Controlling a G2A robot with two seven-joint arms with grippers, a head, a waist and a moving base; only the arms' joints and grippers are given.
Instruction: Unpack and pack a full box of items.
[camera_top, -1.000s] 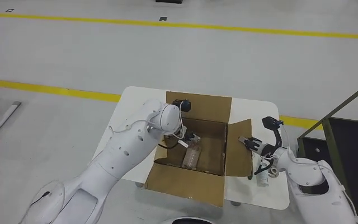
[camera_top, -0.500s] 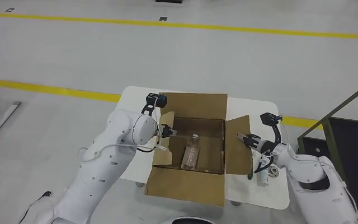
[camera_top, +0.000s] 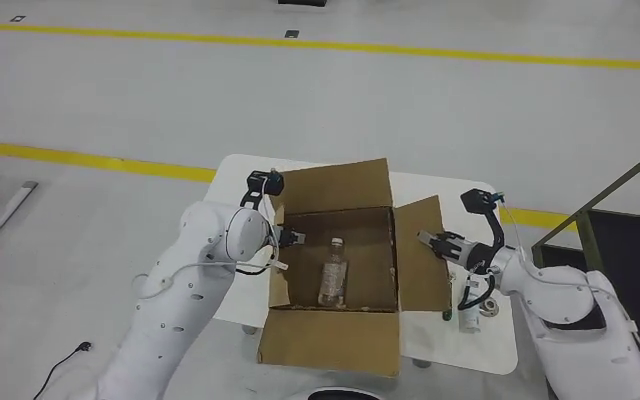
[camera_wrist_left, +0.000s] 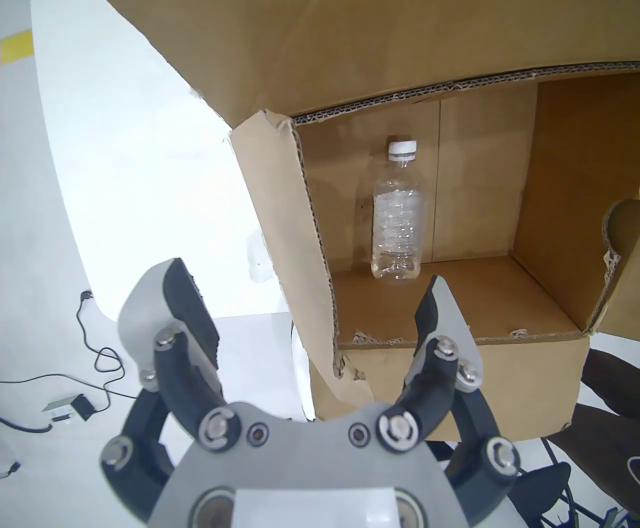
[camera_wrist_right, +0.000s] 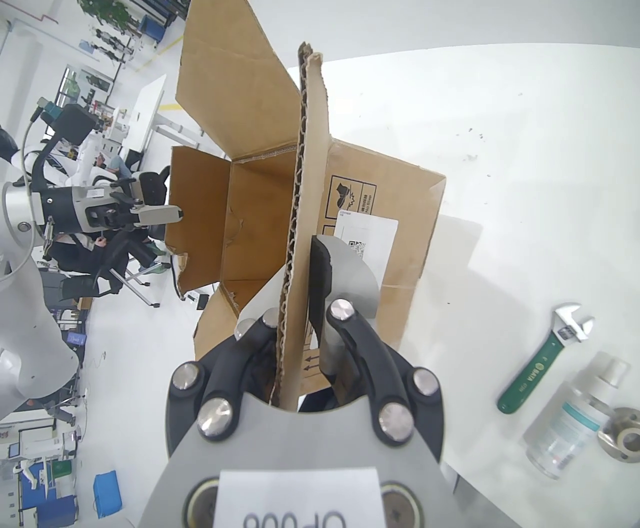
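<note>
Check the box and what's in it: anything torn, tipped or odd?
The box is worn. The flap by the open left gripper is torn ragged at its base, and the opposite flap has a bitten-out notch. The lone bottle lies flat on the box floor. Nothing spilled.

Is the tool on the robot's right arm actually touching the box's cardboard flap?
Touching. The right wrist view shows the flap running edge-on between the fingers of the right tool, which are closed against the cardboard on both sides.
</note>
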